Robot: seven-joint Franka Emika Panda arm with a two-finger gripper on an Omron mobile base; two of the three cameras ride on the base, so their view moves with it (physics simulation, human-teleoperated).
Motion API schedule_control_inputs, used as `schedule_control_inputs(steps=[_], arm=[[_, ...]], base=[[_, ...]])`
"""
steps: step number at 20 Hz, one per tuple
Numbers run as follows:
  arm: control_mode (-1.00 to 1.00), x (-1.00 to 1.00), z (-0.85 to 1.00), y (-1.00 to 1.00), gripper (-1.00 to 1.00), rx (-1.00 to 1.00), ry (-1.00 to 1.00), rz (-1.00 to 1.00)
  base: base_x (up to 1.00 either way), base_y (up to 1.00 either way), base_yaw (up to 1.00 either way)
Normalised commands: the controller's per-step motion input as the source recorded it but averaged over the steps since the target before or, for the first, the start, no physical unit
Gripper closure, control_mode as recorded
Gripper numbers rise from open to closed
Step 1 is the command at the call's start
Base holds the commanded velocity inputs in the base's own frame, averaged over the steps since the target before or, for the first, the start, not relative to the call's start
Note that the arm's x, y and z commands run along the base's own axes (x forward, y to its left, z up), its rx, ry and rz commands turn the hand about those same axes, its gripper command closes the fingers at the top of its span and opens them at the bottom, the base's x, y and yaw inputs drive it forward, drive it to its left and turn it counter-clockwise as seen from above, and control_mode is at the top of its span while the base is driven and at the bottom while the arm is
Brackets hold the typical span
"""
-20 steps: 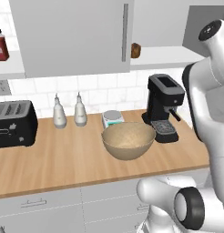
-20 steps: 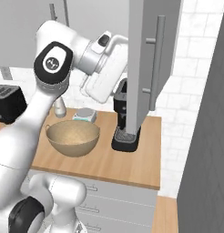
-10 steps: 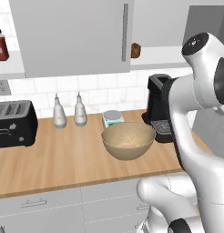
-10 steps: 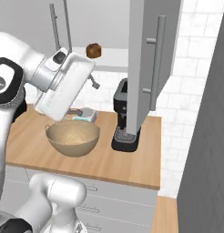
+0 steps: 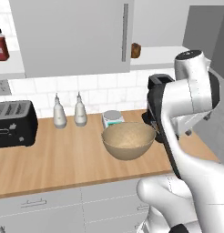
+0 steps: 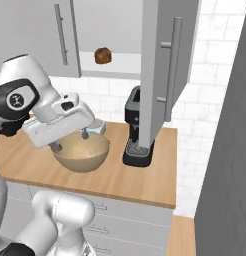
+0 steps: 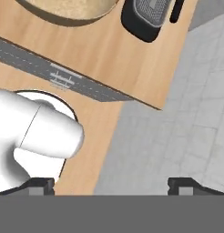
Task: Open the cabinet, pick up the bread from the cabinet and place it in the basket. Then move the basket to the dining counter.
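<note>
Bread [image 6: 102, 55] half behind cabinet door [image 5: 77, 36]

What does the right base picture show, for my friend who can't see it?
A small brown bread sits on the shelf of the open cabinet, high above a wooden worktop. Below, the white robot arm stretches in front of a tan basket, beside a black coffee machine.

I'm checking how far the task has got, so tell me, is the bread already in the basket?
No, the bread sits on the shelf of the opened cabinet, well above the basket, which holds nothing.
</note>
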Motion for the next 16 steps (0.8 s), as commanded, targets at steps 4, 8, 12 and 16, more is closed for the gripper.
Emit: schedule_control_inputs(steps=[4, 8, 12, 16], arm=[[-1.00, 0.44, -0.39, 0.47, -1.00, 0.33, -0.16, -0.61], [-1.00, 0.50, -0.04, 0.41, -1.00, 0.29, -0.35, -0.50], [-1.00, 0.53, 0.58, 0.73, -1.00, 0.11, -0.58, -0.46], [-1.00, 0.72, 0.88, 0.65, -1.00, 0.00, -0.59, -0.17]], base=[[0.00, 0.00, 0.00], [0.00, 0.00, 0.00], [0.00, 0.00, 0.00], [0.00, 0.00, 0.00]])
